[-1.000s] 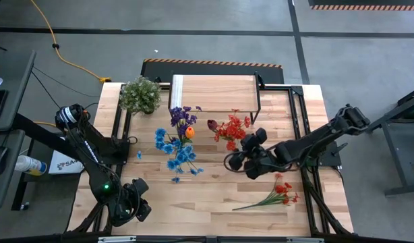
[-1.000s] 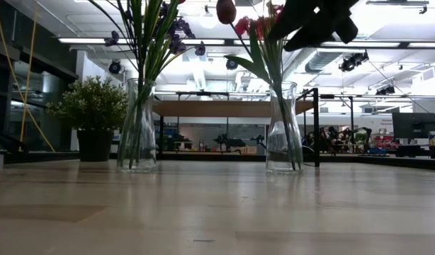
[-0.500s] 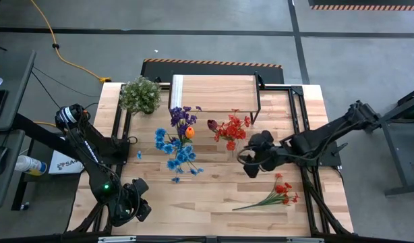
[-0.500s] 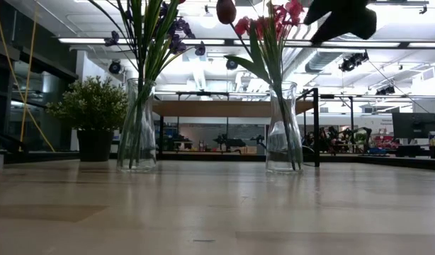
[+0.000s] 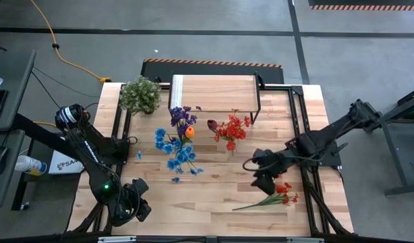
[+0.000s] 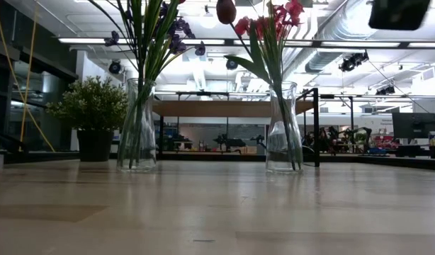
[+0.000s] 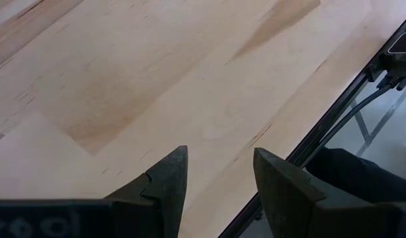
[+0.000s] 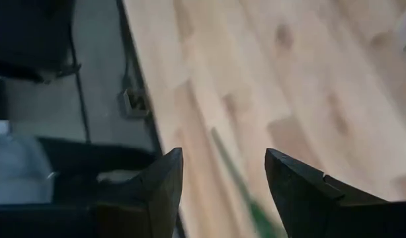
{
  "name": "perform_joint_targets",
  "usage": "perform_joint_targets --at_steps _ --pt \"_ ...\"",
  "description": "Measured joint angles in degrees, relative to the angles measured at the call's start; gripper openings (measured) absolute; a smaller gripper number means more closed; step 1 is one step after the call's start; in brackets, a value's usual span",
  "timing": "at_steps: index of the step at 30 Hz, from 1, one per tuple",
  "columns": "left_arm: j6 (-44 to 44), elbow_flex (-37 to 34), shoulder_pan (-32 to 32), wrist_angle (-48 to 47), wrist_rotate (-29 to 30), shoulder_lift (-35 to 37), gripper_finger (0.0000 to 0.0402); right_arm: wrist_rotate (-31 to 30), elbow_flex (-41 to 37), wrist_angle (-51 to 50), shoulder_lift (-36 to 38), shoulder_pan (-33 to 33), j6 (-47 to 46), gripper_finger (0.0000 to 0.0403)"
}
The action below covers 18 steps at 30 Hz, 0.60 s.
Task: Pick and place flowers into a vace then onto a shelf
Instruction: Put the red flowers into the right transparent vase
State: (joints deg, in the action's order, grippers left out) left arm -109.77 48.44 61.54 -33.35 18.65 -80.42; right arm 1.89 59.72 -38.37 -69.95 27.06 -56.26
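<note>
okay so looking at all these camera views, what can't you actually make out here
- Loose red flowers on the table: the low view misses them; the right wrist view shows only a blurred green stem.
- Right gripper: cut off by the top edge in the low view.
- Blooms in the left vase: cropped by that same edge.
- Shelf: vases and stems partly hide it in the low view.
- Left gripper: sees only bare table and what lies past its edge.

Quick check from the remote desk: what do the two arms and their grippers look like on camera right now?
Both arms are dark, jointed links. The left arm has a small green light near its lower joint and black cabling at its base. The left gripper and right gripper each have two dark, wedge-shaped fingers; the left fingers show a notched outer edge.
</note>
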Motion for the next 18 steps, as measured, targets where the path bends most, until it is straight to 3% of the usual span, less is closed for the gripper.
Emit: perform_joint_targets --at_steps 9,18 --pt "-0.03 -0.02 0.00 1.03 0.02 0.00 0.0207 2.07 0.00 -0.87 -0.02 9.49 -13.50 0.0204" --pt "0.28 -0.01 -0.02 6.04 1.49 -0.01 0.0207 -6.08 0.00 -1.31 -0.04 19.86 -29.46 0.0204"
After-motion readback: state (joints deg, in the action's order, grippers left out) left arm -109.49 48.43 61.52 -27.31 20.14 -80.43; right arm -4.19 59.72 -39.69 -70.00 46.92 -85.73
